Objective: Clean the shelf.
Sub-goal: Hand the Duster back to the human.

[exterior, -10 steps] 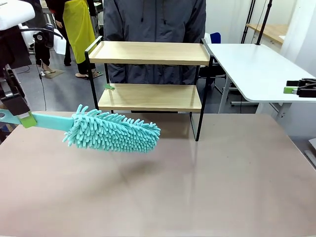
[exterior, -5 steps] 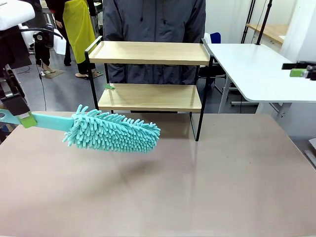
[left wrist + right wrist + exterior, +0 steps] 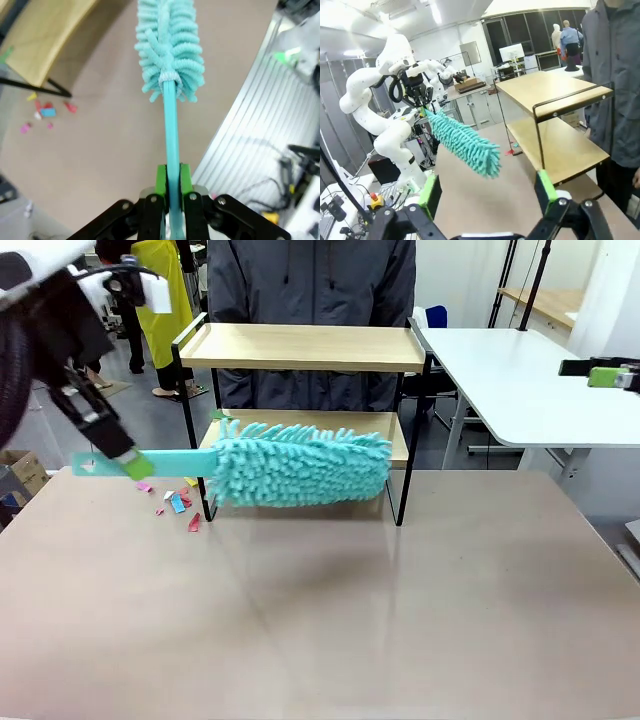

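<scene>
- While the left gripper (image 3: 170, 200) clamps its fingers on the teal duster (image 3: 300, 462) handle, we hold the head in front of the lower board of the shelf (image 3: 300, 346), which stands at the far middle of the desk (image 3: 400, 620).
- Risk: the head may snag a black frame leg and drag the light shelf.
- Risk: the thin handle may twist in so narrow a grip.
- Risk: the scraps (image 3: 177, 504) near the left leg may scatter further.
- Our right gripper (image 3: 487, 192) hangs with fingers spread, holding nothing.
</scene>
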Motion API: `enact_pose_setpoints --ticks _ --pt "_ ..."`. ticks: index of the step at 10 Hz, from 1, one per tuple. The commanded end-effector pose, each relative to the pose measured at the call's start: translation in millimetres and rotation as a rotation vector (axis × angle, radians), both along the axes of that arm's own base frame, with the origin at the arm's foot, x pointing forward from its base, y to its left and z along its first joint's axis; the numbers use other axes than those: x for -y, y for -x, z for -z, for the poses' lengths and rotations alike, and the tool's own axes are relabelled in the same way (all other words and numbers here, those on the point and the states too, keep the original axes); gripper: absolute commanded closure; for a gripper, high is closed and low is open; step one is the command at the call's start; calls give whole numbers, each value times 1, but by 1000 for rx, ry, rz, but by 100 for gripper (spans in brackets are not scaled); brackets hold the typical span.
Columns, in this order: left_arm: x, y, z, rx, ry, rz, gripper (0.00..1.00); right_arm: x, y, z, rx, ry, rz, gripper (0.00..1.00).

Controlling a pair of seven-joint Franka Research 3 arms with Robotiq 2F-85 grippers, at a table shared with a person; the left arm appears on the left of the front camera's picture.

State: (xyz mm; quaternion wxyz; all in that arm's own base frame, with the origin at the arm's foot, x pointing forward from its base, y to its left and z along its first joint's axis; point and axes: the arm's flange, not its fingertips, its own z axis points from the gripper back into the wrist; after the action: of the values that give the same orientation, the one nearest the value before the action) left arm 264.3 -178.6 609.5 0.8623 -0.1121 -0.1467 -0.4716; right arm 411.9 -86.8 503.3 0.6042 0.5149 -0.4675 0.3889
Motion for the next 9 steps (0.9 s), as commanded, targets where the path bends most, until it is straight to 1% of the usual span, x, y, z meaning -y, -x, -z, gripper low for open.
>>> enact_pose_setpoints --ticks 1,2,3,5,6,7,8,9 --pt "9 5 25 44 100 48 87 -24 8 4 -6 -18 97 0" --pt "10 4 27 31 135 108 87 -19 2 9 67 -34 127 0" --pt "8 0 12 17 45 6 87 -10 6 4 -3 -3 29 0" --pt "8 0 12 17 45 6 87 -10 6 4 -3 -3 29 0" --pt "12 1 21 21 68 28 87 -14 6 9 6 -12 60 0" --pt "18 -4 36 15 110 64 87 -20 8 14 41 -4 31 0" --pt "14 -8 47 27 189 95 87 -26 9 18 81 6 -9 0" --pt "10 -3 54 33 225 116 87 -29 13 20 112 -11 -34 0"
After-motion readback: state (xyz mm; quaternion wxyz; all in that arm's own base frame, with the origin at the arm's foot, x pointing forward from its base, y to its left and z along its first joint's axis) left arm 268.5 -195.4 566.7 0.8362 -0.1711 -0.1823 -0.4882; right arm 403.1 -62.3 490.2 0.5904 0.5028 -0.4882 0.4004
